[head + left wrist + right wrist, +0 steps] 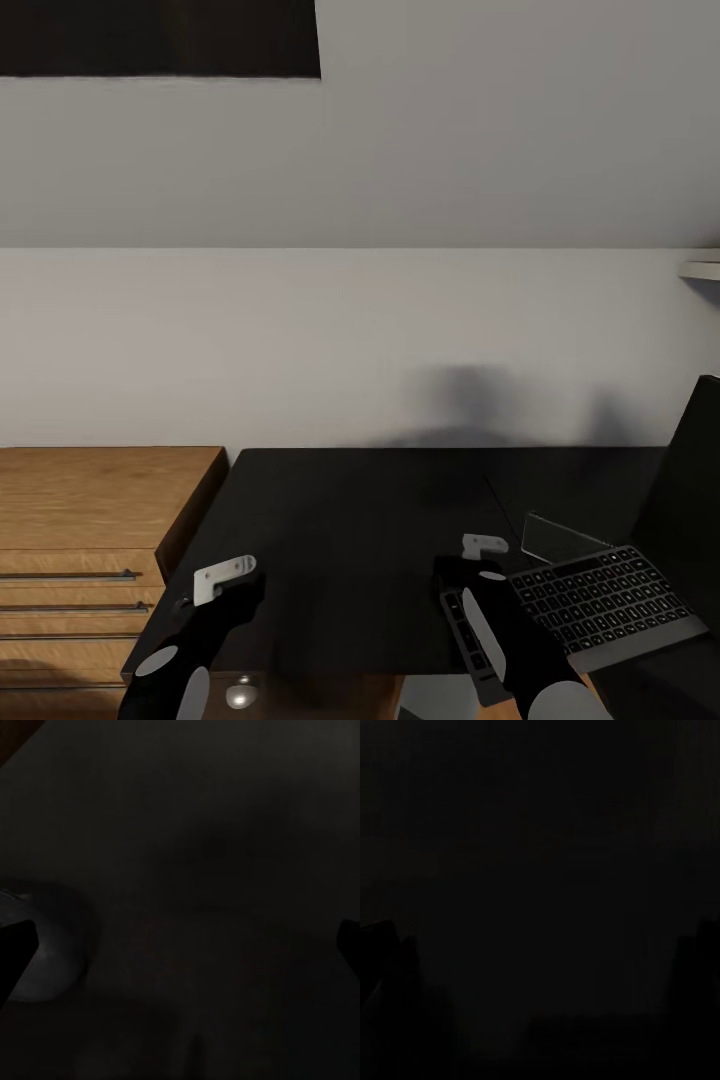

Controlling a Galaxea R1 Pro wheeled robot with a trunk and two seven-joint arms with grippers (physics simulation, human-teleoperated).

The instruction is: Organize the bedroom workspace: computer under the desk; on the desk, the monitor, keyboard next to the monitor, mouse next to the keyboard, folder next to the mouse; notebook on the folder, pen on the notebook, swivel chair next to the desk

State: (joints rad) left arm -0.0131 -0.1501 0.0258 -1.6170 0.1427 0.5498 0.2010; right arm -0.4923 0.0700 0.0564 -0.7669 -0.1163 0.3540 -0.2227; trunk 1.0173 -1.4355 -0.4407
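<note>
Head view: black desk (340, 540) against a white wall (350, 340).
Keyboard (600, 600) lies just beside the right claw (478, 556); both claws' states unclear.

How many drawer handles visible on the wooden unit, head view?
4, stacked on the light wooden drawer unit left of the desk. More may sit below the frame.

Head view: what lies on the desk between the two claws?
Bare black desk top between the left claw and right claw.
</note>
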